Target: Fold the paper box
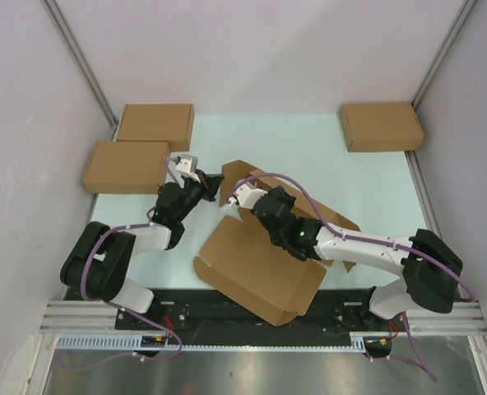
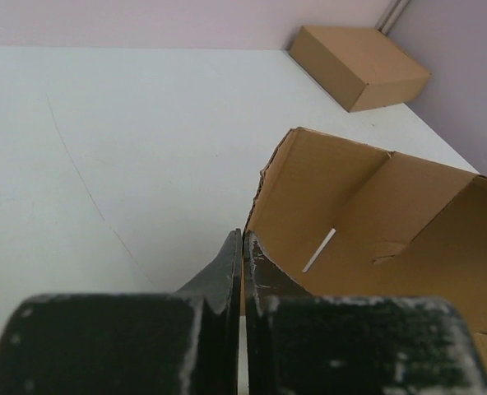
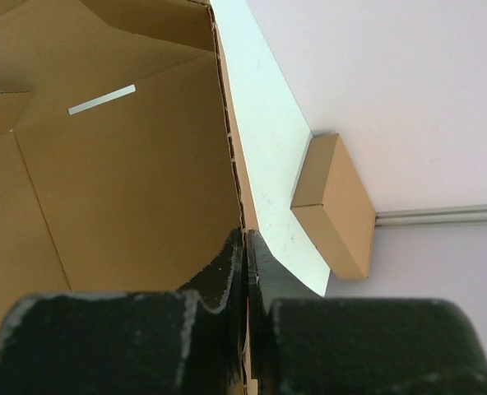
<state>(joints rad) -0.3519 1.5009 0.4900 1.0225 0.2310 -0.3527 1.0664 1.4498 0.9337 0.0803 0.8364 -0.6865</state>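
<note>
The paper box [image 1: 256,267] lies half-opened in the middle of the table, its wide brown panel towards the arms and a wall raised at the far side. My left gripper [image 1: 216,183] is shut on the edge of that raised wall; in the left wrist view its jaws [image 2: 243,240] pinch the cardboard edge, with the box's inside [image 2: 367,214] to the right. My right gripper [image 1: 234,199] is shut on a neighbouring wall edge close by. In the right wrist view its jaws [image 3: 245,237] clamp the torn edge, with the box's inner face [image 3: 120,181] to the left.
Three compact closed cardboard boxes stand at the back: two at the left [image 1: 155,125] [image 1: 127,167] and one at the right [image 1: 381,126]. One compact box shows in the left wrist view [image 2: 360,66] and one in the right wrist view [image 3: 334,206]. Pale walls enclose the table.
</note>
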